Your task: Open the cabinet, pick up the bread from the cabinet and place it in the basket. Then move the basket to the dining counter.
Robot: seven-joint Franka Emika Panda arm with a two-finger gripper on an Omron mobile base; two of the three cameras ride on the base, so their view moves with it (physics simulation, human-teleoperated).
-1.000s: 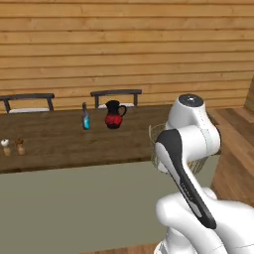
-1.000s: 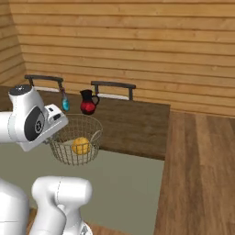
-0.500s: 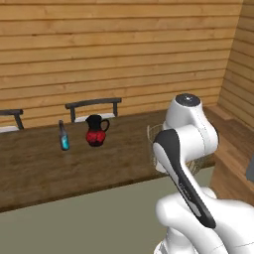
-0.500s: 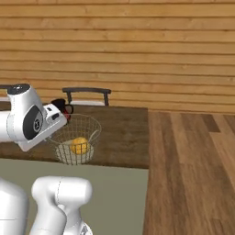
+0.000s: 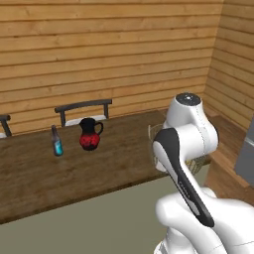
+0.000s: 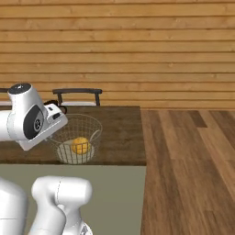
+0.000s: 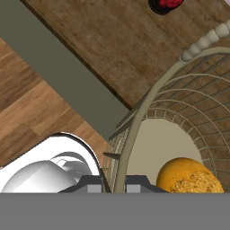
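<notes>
Shifted view; basket (image 6: pixel 75 140) rim in claw (image 7: pixel 117 182)

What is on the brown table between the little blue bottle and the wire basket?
In the left base view, a red and black jug stands on the dining counter between the blue bottle and the basket.

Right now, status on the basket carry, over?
Gripper shut on basket rim. Bread inside basket. Basket over dining counter near its end. Red jug and blue bottle stand apart, farther along counter.
</notes>
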